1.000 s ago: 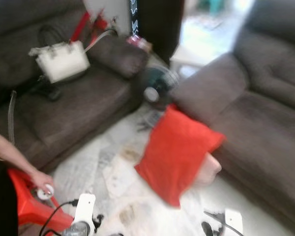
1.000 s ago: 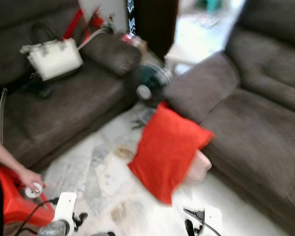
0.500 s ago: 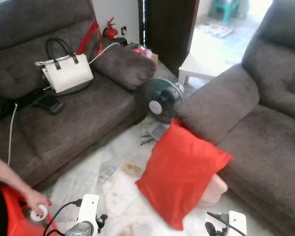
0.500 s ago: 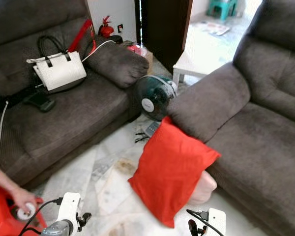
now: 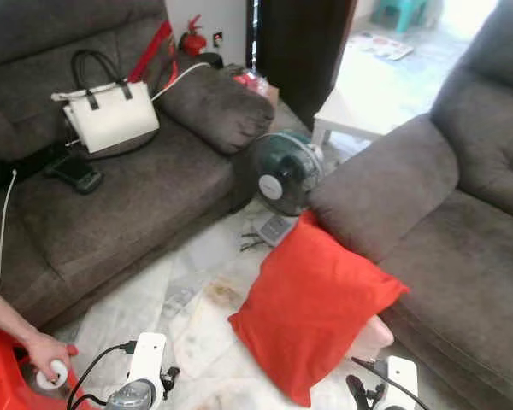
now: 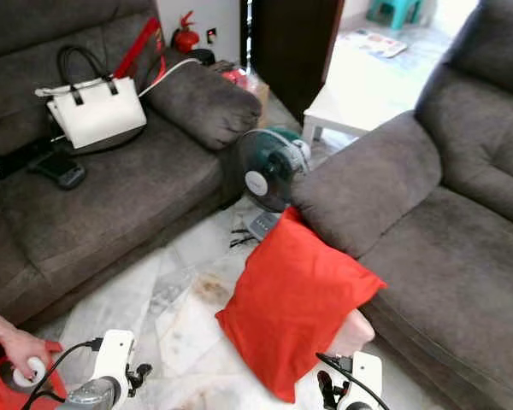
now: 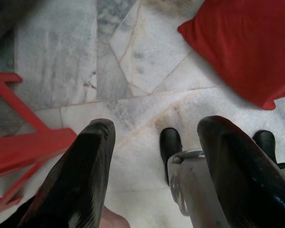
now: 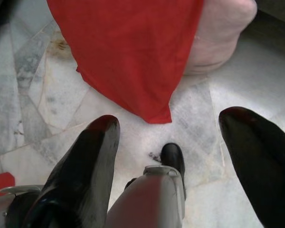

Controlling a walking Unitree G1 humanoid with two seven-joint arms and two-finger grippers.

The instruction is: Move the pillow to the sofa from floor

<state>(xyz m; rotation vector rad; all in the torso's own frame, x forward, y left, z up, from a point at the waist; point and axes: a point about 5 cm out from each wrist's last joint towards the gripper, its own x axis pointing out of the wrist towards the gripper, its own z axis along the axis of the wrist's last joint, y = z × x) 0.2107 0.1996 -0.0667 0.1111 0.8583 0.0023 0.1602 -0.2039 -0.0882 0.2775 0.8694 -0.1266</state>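
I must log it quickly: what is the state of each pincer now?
Left pincer: open, holding nothing, above the marble floor.
Right pincer: open, holding nothing, near the red fabric pillow.

Light: you get even daylight, brightest through the doorway [image 5: 385, 51] behind the fan [image 5: 282, 171], where the floor washes out to near white.
Shadows: soft, darkest along the left sofa [image 5: 111, 196] base.
Sharpness: head views are crisp, no motion blur.
Wrist views: the black fingers [image 7: 80, 185] near the lens are soft, with glossy highlights; the marble beyond is sharp.
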